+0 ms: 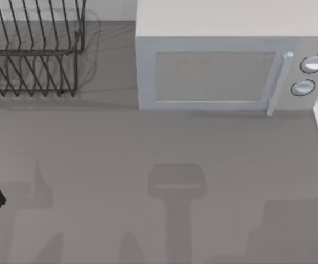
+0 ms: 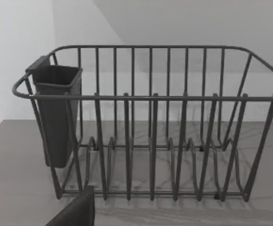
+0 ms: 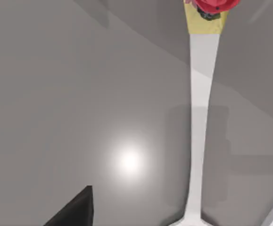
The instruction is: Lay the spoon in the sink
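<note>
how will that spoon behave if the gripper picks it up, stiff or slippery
The spoon looks like smooth pale metal, so probably stiff rather than floppy. Its handle is long, thin and flat, so it may slip or swing in a pinch grip. It seems light for its length, and the decorated red and yellow end might shift its balance that way.

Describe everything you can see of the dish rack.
The dish rack is a dark grey wire basket with upright bars, a rounded top rim and looped plate dividers along its floor. It holds no dishes. A dark, box-shaped cutlery cup hangs on one end. The rack stands upright on the grey counter at the top view's upper left, beside the microwave.
</note>
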Action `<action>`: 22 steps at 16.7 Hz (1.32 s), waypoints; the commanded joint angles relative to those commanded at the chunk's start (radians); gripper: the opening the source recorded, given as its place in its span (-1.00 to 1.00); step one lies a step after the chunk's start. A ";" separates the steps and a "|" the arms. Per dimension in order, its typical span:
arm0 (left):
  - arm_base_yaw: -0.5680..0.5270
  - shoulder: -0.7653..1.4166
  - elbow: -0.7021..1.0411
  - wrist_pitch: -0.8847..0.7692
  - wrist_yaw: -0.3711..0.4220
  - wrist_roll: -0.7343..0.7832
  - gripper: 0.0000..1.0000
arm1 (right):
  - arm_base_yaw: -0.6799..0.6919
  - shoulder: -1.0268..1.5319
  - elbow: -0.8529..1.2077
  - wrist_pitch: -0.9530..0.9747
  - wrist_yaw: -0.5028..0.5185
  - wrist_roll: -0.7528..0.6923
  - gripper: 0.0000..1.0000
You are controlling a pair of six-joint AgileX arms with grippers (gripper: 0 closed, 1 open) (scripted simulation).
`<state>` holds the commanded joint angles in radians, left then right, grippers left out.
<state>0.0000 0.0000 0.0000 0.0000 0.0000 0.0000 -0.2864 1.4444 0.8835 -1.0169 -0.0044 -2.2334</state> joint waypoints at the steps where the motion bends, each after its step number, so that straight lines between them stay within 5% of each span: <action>1: 0.000 0.000 0.000 0.000 0.000 0.000 1.00 | 0.000 0.016 -0.019 0.033 0.000 0.001 1.00; 8: 0.000 0.000 0.000 0.000 0.000 0.000 1.00 | 0.002 0.176 -0.197 0.382 0.000 0.005 1.00; 14: 0.000 0.000 0.000 0.000 0.000 0.000 1.00 | 0.001 0.200 -0.223 0.426 0.000 0.005 1.00; 22: 0.000 0.000 0.000 0.000 0.000 0.000 1.00 | 0.001 0.200 -0.223 0.426 0.000 0.005 -0.21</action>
<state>0.0000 0.0000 0.0000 0.0000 0.0000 0.0000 -0.2849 1.6441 0.6606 -0.5906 -0.0044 -2.2283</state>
